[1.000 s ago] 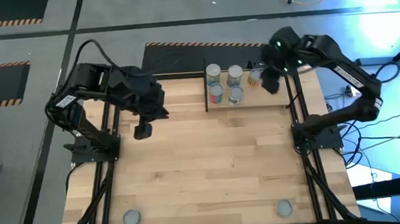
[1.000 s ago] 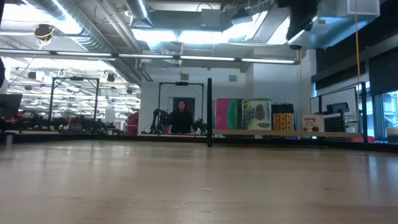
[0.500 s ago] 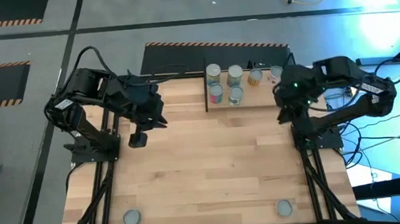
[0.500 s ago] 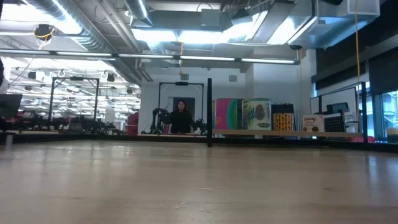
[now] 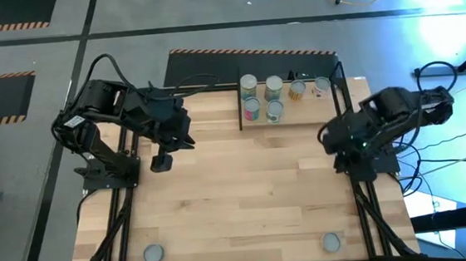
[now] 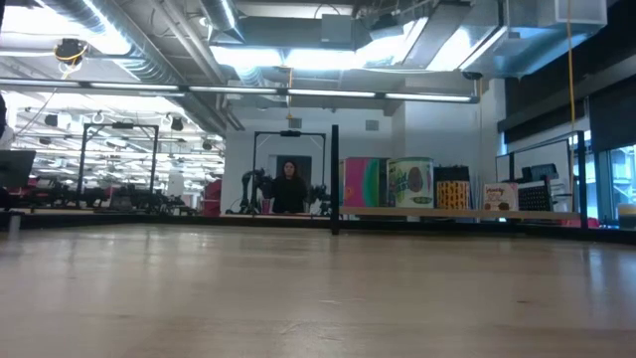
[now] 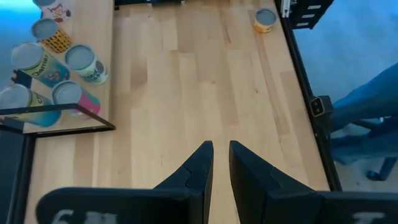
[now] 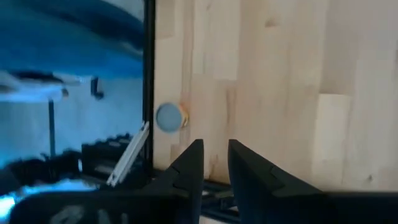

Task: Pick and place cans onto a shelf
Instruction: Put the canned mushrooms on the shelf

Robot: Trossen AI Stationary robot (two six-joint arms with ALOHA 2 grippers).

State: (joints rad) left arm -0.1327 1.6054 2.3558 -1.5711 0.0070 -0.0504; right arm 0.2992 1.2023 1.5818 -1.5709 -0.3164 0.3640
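Several cans (image 5: 274,110) stand upright on the light wood shelf (image 5: 299,119) at the table's far edge, to the right of its thin black panel (image 5: 239,105). They also show in the left wrist view (image 7: 79,62) and the low view (image 6: 409,184). Two more cans stand at the near edge, one left (image 5: 153,253) and one right (image 5: 331,241). My left gripper (image 5: 162,161) hangs over the table's left part, part open and empty (image 7: 221,152). My right gripper (image 8: 214,149) is open and empty. Its arm is folded back over its base (image 5: 358,137) at the right edge.
Black frame rails run along the table's left (image 5: 124,231) and right (image 5: 364,212) sides. The near-right can shows by a rail in the left wrist view (image 7: 265,18). One can (image 8: 169,117) shows by a rail in the right wrist view. A person (image 6: 289,187) stands far behind.
My right arm has drawn back from over the shelf toward the table's right edge and nearer side, and has folded over its base. My left gripper has shifted slightly toward the near edge. The cans have stayed in place.
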